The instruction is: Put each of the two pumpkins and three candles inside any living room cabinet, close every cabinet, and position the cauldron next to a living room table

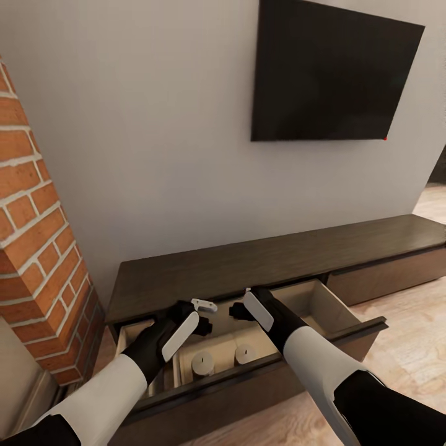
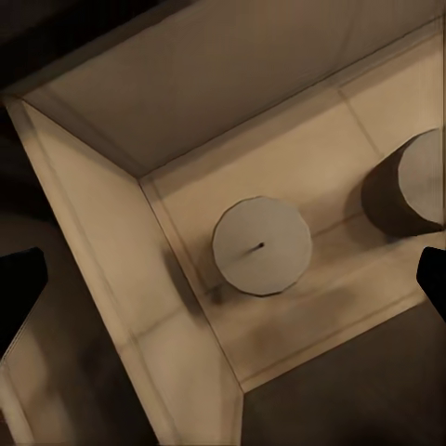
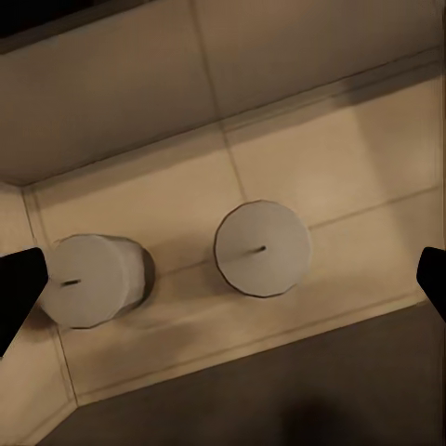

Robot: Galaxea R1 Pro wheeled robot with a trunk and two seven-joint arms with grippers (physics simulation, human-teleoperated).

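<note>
Head view — both pincers (image 1: 207,316) (image 1: 240,310) open, empty — above candles (image 1: 202,362).

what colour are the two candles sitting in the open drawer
Pale grey-white candles, each with a thin dark wick; best seen in the right wrist view.

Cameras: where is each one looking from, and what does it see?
Head view: from the robot's head, down at the open drawer, both arms and grippers, left and right.
Left wrist view: straight down into the drawer at a candle; dark fingertips at the edges.
Right wrist view: down at two candles; fingertips too.
Shared: both wrist views show the candles.
</note>
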